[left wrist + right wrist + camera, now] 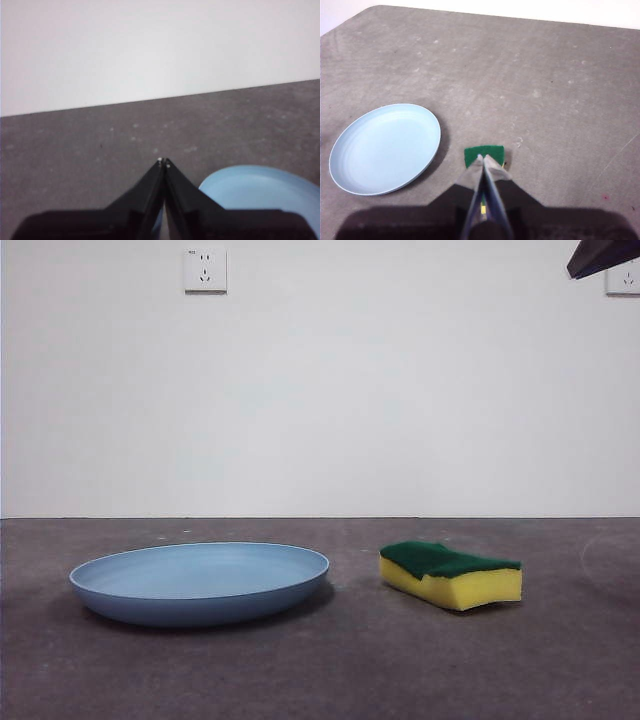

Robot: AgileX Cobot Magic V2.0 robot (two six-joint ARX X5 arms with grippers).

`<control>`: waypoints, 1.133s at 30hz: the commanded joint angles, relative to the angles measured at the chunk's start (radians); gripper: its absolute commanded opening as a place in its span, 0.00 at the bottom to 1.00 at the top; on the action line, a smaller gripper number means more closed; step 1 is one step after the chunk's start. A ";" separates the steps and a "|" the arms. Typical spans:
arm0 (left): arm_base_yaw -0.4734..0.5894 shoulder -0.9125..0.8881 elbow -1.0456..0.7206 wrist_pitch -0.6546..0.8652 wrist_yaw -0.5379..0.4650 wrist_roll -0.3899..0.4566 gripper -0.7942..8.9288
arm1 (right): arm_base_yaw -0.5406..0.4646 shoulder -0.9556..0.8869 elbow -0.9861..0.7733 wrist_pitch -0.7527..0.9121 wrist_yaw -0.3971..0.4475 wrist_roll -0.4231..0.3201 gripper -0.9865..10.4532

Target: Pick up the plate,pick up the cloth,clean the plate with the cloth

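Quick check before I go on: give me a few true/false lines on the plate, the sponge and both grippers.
1. The plate lies flat on the table, untouched. True.
2. The sponge sits on the plate. False: it lies on the table beside the plate, apart from it.
3. The right gripper holds the sponge. False: its jaws are shut, above it.
4. The left gripper has shut jaws, near the plate. True.
5. The sponge's green side faces down. False: up.
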 commanded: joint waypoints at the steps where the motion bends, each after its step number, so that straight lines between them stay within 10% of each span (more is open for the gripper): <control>1: 0.008 -0.041 -0.061 0.029 -0.001 0.003 0.08 | 0.001 0.000 -0.010 0.009 0.000 0.010 0.09; 34: 0.052 -0.176 -0.137 -0.208 -0.001 0.001 0.08 | 0.001 0.000 -0.010 0.009 -0.001 0.010 0.09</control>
